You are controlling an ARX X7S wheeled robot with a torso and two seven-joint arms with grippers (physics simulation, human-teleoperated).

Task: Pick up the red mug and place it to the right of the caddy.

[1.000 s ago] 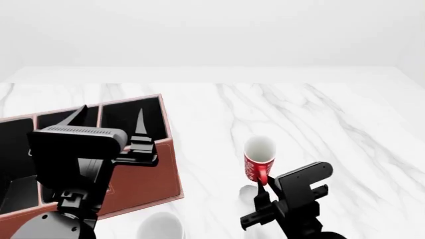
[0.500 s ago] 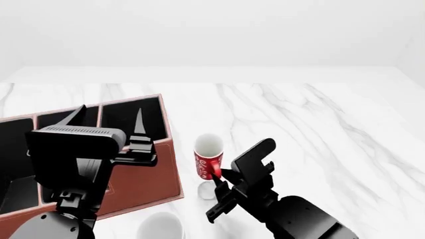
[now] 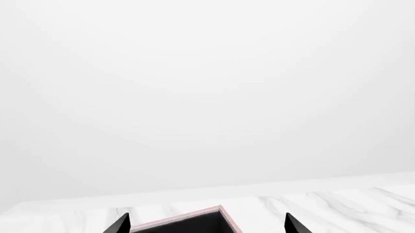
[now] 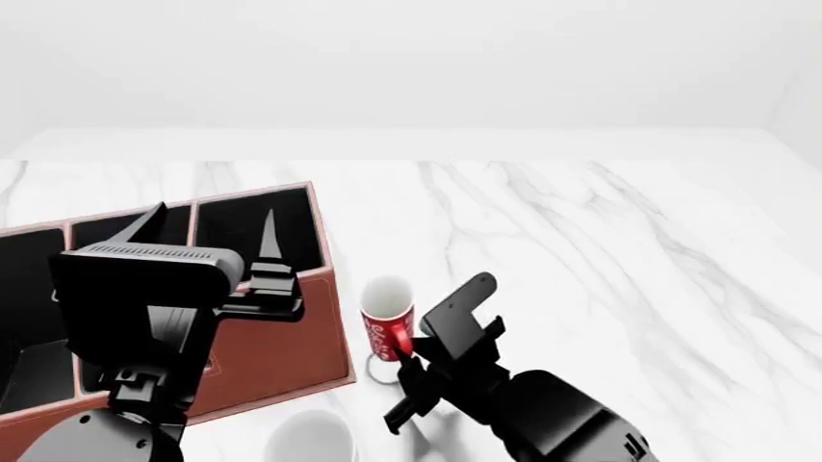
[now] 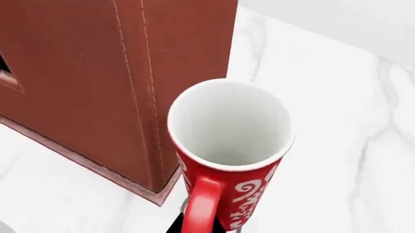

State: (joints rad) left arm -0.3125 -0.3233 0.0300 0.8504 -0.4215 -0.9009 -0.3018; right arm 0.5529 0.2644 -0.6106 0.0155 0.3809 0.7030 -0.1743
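The red mug (image 4: 383, 322) with white patterning is upright, held slightly above the marble table just right of the caddy's near right corner. My right gripper (image 4: 408, 348) is shut on its red handle (image 5: 202, 204). In the right wrist view the mug (image 5: 230, 145) shows its white inside, with the caddy's brown wall (image 5: 116, 73) close beside it. The caddy (image 4: 289, 327) is the large reddish-brown box with black compartments at the left. My left gripper (image 4: 212, 226) hovers open over the caddy; its fingertips (image 3: 118, 225) show spread over the caddy's corner (image 3: 194, 222).
A plain white mug (image 4: 308, 438) stands at the front edge, below the caddy and left of my right arm. The marble table (image 4: 617, 250) stretches to the right and back.
My right gripper has carried the red mug leftward, from the table's middle to a spot right beside the caddy's right wall. The left arm has not moved.
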